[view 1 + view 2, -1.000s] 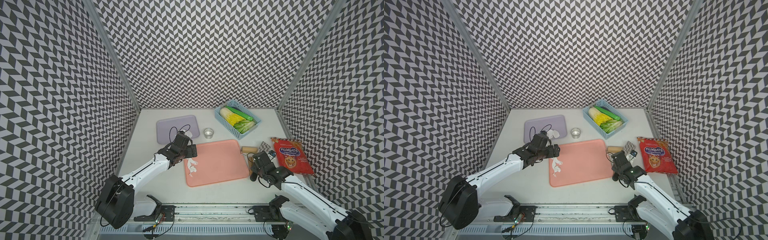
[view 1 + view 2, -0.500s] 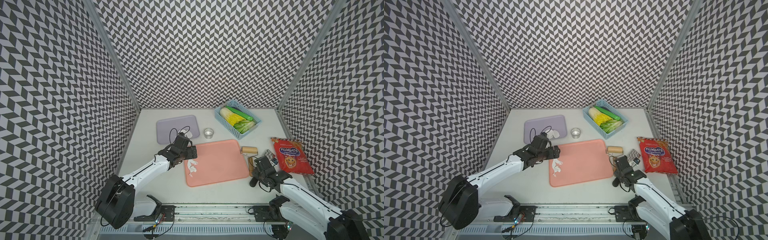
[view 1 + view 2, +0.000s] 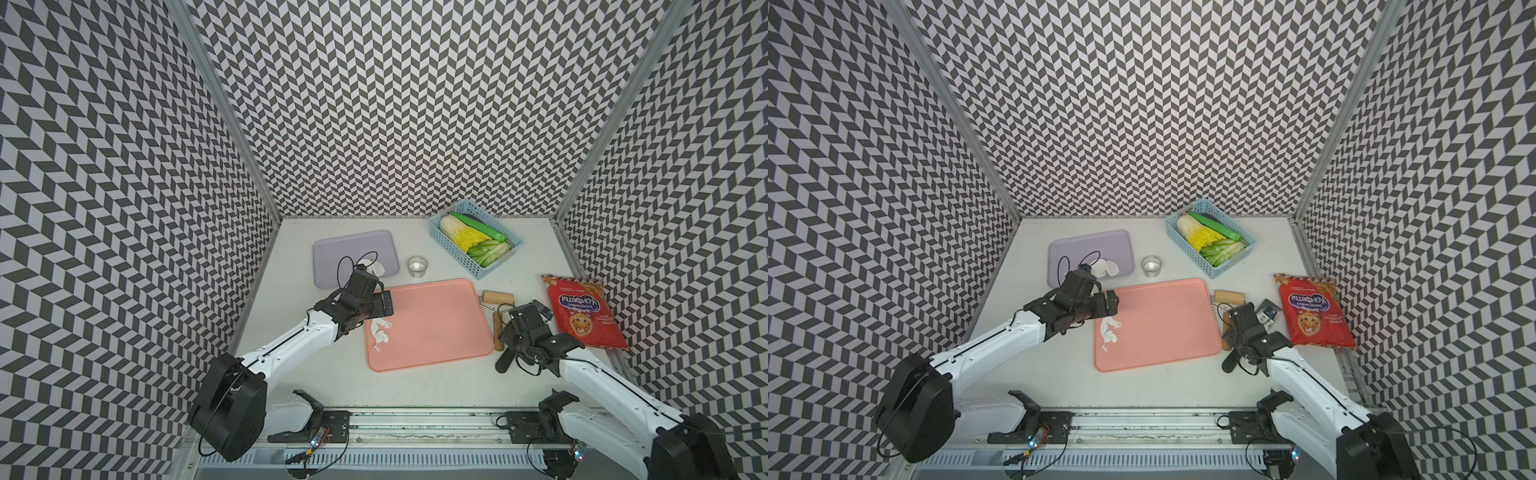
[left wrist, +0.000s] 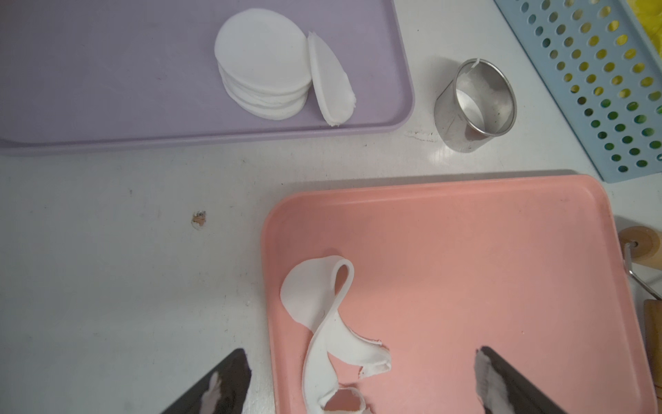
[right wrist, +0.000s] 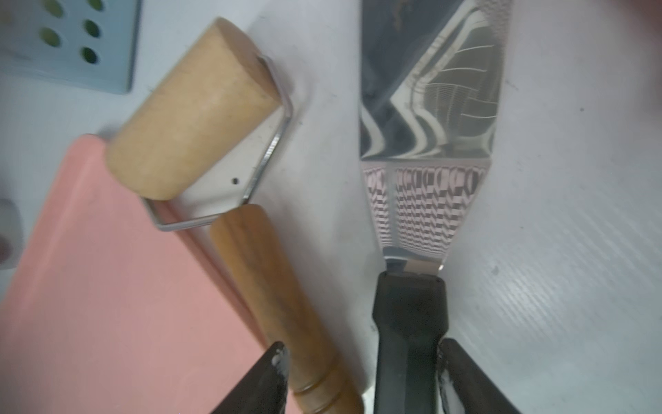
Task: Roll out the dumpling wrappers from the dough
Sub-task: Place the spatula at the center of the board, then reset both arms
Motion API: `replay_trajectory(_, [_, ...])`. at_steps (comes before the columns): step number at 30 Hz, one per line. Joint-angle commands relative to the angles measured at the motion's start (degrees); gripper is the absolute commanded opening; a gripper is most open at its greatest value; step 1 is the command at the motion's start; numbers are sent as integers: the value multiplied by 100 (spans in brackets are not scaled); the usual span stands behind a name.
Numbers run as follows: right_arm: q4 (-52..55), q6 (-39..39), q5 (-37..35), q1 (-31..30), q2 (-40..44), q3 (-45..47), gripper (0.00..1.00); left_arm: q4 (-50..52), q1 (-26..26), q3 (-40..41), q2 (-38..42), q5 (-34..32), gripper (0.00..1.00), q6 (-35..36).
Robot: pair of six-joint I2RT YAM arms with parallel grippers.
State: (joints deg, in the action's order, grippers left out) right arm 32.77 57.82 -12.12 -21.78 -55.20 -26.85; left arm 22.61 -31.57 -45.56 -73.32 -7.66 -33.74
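lower right of frame, the right gripper (image 5: 361, 347) has just opened, releasing the spatula (image 5: 426, 107) beside the roller (image 5: 193, 111) — it's being set down. the left gripper (image 4: 361, 355) hangs wide open, empty, over dough (image 4: 322, 304) scraps at the left edge of the pink tray (image 4: 465, 251). wrappers (image 4: 261, 53) sit stacked on the purple tray (image 4: 107, 71) above. the red bag (image 3: 582, 311) seems to read "конфетти".

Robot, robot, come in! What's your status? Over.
Left pincer open above dough scrap on pink tray. Right pincer open over roller and spatula handles. Wrappers stacked on purple tray. Nothing blocking.
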Motion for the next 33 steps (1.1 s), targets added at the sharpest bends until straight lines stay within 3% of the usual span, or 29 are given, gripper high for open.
replay_trajectory(1, [-66, -341, 104, -1, 228, -436, 75, 309, 90, -412, 184, -411, 100, 83])
replay_trajectory(2, [-138, -413, 103, -1, 259, -549, 95, 388, 148, -522, 193, -495, 100, 112])
replay_trajectory(3, [-216, -498, 88, 6, 259, -671, 99, 438, 227, -613, 204, -561, 100, 147])
replay_trajectory(9, [-913, -1325, -133, 0, -396, -1551, 99, 528, 1119, -1118, 186, -859, 100, 444])
replay_trajectory(14, [-1744, -2117, -1016, 3, -1000, -2028, 100, 111, 1576, -1278, 125, -1645, 100, 974])
replay_trajectory(19, [-3614, -3237, -2585, 3, -1052, -1354, 100, -1756, 1892, -359, 282, -2402, 100, 2182])
replay_trajectory(23, [-4994, -3919, -3666, 113, -1204, -606, 99, -2978, 2437, 357, 21, -2561, 100, 2492])
replay_trajectory(27, [-5680, -4164, -3895, 381, -1487, -152, 99, -4078, 2595, 834, -384, -2375, 100, 2605])
replay_trajectory(33, [-7370, -4666, -3491, 668, -1875, 797, 100, -6377, 2548, 1873, -835, -1986, 99, 3067])
